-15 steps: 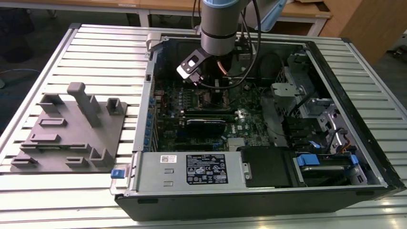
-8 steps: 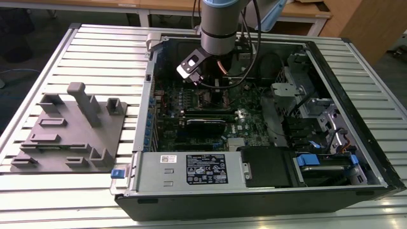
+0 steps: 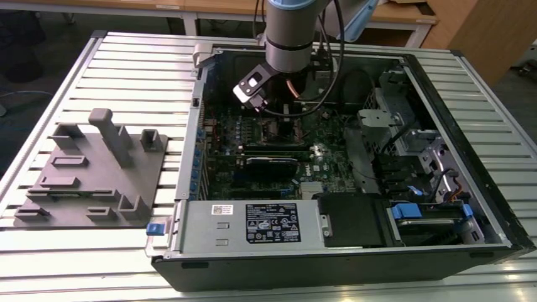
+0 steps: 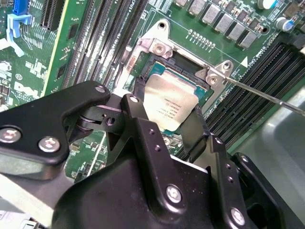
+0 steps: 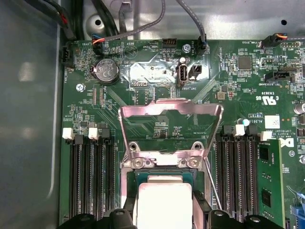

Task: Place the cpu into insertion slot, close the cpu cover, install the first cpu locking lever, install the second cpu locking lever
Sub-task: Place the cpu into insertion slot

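Silvery: one cpu [image 4: 170, 102], seemingly in pincer [image 4: 167, 117]

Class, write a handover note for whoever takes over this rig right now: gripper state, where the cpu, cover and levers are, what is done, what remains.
The gripper is shut on the cpu, with fingers on two opposite edges.
The cpu is at the open socket; I cannot tell if it is fully seated.
The cpu cover is swung up and open.
One locking lever, a thin rod, juts out unlatched beside the socket.
Done: cpu brought to the socket.
Left: release, closing the cover, both levers.
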Robot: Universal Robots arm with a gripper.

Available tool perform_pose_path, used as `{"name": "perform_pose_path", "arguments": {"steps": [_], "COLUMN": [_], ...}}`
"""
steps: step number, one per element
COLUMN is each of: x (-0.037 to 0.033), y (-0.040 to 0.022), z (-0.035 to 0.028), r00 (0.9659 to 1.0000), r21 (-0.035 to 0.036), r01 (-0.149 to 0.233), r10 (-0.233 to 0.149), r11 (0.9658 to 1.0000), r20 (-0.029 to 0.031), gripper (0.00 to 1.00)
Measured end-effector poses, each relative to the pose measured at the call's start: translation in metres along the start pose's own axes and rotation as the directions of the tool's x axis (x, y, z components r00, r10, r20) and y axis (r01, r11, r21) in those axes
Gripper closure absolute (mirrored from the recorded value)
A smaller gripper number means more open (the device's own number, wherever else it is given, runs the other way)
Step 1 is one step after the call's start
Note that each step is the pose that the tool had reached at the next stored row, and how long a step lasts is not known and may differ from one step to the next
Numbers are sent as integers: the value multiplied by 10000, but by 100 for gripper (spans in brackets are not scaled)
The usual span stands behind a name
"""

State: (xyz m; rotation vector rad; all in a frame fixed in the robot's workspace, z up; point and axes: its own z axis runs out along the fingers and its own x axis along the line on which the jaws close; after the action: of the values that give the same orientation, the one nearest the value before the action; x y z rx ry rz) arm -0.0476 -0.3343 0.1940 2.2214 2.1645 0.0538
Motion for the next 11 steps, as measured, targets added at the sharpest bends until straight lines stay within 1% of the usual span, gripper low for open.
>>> {"name": "perform_pose_path", "arguments": {"steps": [8,11], "x": [-12,-13], "y": [2,3], "z": [3,3], "r00": [10000,10000], "r21": [0,-1], "r01": [8,97], "r10": [-8,-97], "r11": [10000,10000], "r20": [0,-5], "gripper": [46,46]}}
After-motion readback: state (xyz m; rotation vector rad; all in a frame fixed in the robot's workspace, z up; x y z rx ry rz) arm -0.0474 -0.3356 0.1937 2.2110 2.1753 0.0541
